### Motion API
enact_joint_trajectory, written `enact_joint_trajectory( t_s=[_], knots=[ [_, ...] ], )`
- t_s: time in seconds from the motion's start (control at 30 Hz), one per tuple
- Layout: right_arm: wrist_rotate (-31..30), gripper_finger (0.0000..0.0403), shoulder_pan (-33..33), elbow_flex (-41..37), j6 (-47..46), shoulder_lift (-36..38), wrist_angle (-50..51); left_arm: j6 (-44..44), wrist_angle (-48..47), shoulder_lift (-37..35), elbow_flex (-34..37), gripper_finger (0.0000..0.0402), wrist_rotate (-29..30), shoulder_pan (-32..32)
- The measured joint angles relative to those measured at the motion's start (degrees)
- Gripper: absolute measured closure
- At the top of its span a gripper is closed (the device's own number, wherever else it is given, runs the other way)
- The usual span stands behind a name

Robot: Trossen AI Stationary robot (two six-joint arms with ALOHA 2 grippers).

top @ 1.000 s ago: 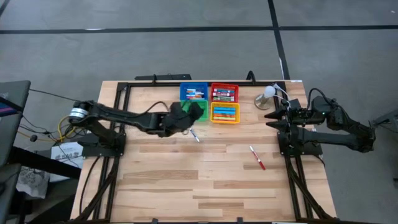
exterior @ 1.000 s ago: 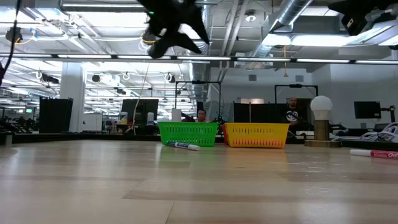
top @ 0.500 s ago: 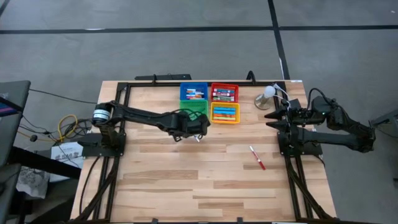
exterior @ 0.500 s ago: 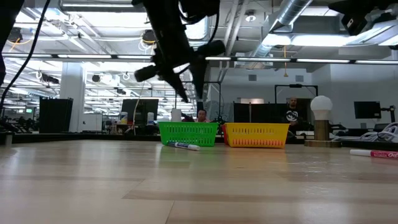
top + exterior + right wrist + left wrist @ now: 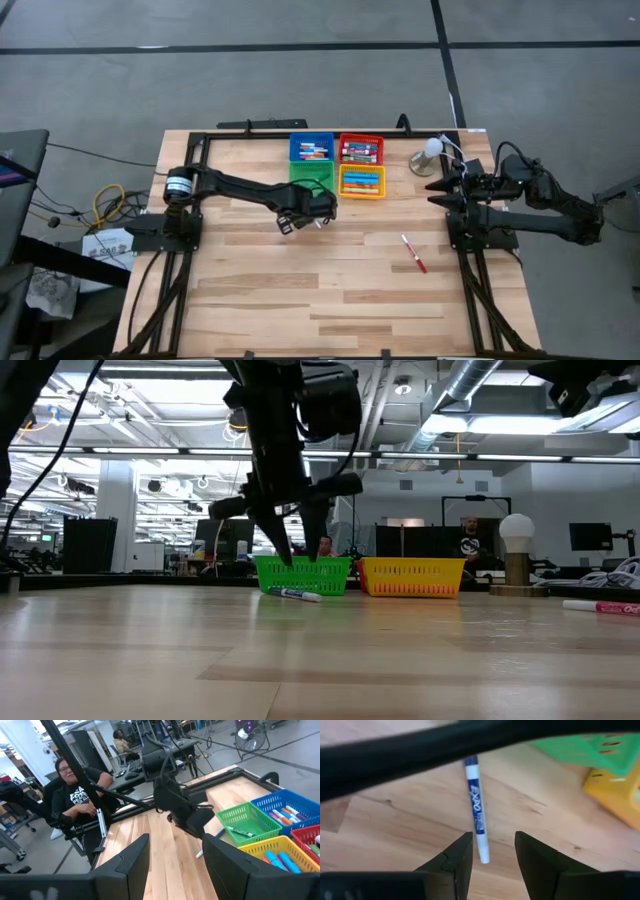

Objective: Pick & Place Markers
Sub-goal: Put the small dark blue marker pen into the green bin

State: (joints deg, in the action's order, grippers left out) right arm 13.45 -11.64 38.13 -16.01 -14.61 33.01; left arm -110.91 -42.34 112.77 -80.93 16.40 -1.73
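Observation:
A white marker with blue print and a blue cap [image 5: 475, 805] lies flat on the table just in front of the green bin [image 5: 312, 172]; the low view also shows the marker [image 5: 295, 594]. My left gripper [image 5: 492, 840] hangs open a little above it, fingers pointing steeply down, with the marker's white end between the fingertips and untouched. In the high view the left gripper [image 5: 318, 214] hides most of that marker. A red marker [image 5: 414, 253] lies on the table toward the right. My right gripper [image 5: 432, 192] waits open at the right edge.
Four bins stand in a square at the far middle: blue [image 5: 312, 148], red [image 5: 361, 149], green, yellow [image 5: 362, 181], all holding markers. A white ball lamp on a wooden base [image 5: 430, 155] stands to their right. A person [image 5: 75, 795] sits beyond the table's left side.
My left gripper has come down from above the green bin toward the table's near edge and has tipped from nearly level to steeply downward, ending over the blue marker. The marker has not moved.

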Motion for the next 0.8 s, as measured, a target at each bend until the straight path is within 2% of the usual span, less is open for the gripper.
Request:
enact_joint_trajectory(
  t_s=[0.37, 0.8],
  knots=[
    [0.0, 0.0233, 0.0, 0.0, 0.0, 0.0, 0.0, -1.2, 0.4, 1.1, 0.0, 0.0256, 0.0, 1.3],
    [0.0, 0.0233, 0.0, 0.0, 0.0, 0.0, 0.0, -3.8, 1.1, 4.8, 0.1, 0.0256, -3.2, 2.1]
  ],
)
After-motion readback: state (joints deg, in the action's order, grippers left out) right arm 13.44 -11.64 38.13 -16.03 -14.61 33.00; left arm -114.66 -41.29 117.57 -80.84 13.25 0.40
